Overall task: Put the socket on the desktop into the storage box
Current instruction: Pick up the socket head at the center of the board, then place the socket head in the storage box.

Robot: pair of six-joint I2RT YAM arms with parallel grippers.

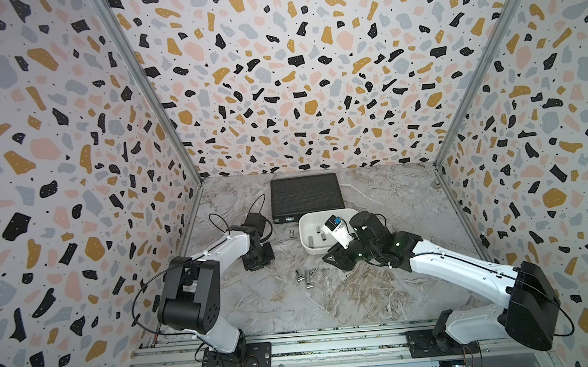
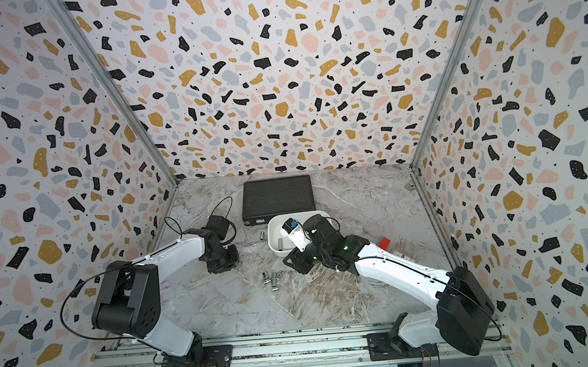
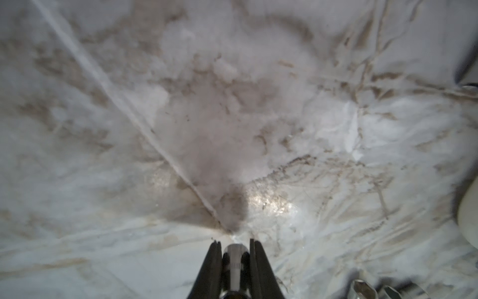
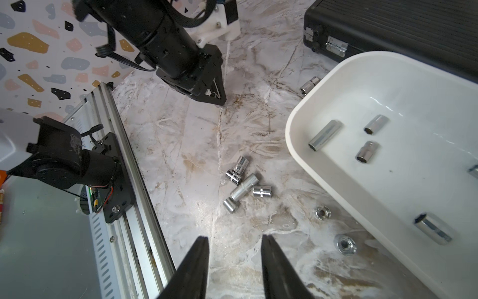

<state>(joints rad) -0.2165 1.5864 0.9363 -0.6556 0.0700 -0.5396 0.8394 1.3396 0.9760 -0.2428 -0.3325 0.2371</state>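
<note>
Left hand (image 3: 235,243) clenches a socket (image 3: 236,259), partly cut off; right hand (image 4: 234,236) gapes empty.

right gripper (image 4: 235,238): jaws apart, nothing between
socket cluster (image 4: 243,185): on desktop (image 4: 181,134), twelve o'clock of gripper
storage box (image 4: 292,124): two o'clock, holds sockets (image 4: 325,136)

the desktop (image 1: 364,293) carries the storage box (image 1: 303,234), a black case (image 1: 305,194) and loose sockets (image 1: 304,277).
</note>
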